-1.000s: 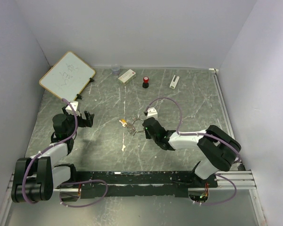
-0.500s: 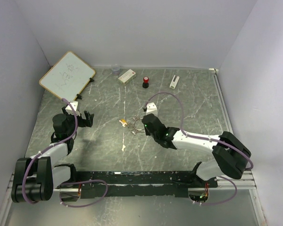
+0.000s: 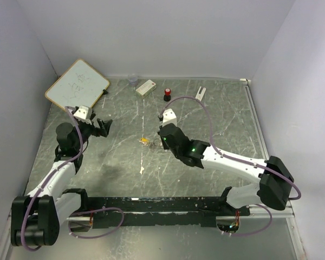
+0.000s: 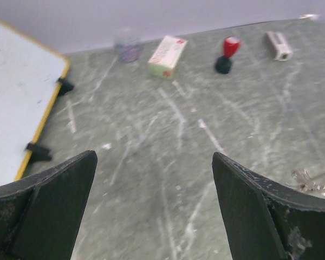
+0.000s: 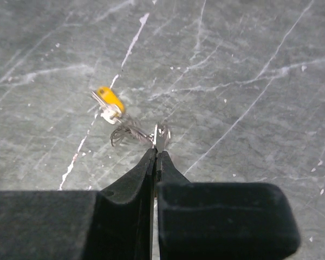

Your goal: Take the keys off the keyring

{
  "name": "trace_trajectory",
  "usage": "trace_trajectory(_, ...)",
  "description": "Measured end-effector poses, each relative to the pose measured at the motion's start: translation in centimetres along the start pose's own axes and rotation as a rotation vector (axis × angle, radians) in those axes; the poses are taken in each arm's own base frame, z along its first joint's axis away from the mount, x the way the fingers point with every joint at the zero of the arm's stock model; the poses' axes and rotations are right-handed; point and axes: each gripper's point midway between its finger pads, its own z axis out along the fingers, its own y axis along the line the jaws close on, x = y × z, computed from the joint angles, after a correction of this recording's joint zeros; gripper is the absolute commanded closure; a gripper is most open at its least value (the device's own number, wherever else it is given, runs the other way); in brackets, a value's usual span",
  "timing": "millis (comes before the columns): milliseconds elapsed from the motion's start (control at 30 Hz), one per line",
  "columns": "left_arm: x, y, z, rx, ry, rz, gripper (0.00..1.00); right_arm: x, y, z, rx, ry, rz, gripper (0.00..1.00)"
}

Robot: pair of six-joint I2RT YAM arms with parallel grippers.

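Right end effector (image 5: 155, 153): pressed together, apparently pinching keyring (image 5: 161, 134); has reached farther toward red-capped bottle (image 3: 167, 95).
Keys (image 5: 119, 122): hanging from right gripper, nearer than bottle.
Left end effector (image 3: 96, 128): spread, empty.
Removal can probably start.

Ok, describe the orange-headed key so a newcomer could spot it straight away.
Midway across the table, the right gripper is shut on a silvery key bunch. The orange-headed key sticks out of that bunch on the side away from the gripper; its orange-yellow head is the only colour among bare metal pieces.
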Motion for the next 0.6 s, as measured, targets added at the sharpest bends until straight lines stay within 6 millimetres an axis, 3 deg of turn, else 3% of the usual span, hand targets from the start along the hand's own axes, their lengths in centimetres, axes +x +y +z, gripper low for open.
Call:
trace_trajectory(367, -3.1, -6.9, 1.6, 0.262, 0.001, -0.091, 0.01, -5.1, -0.1, -3.1, -0.007, -0.097, -0.031, 1.00)
trace_trajectory(600, -2.5, -10.5, 1.5, 0.441, 0.042, -0.183, 0.01, -8.1, -0.1, -4.5, -0.022, -0.164, -0.021, 1.00)
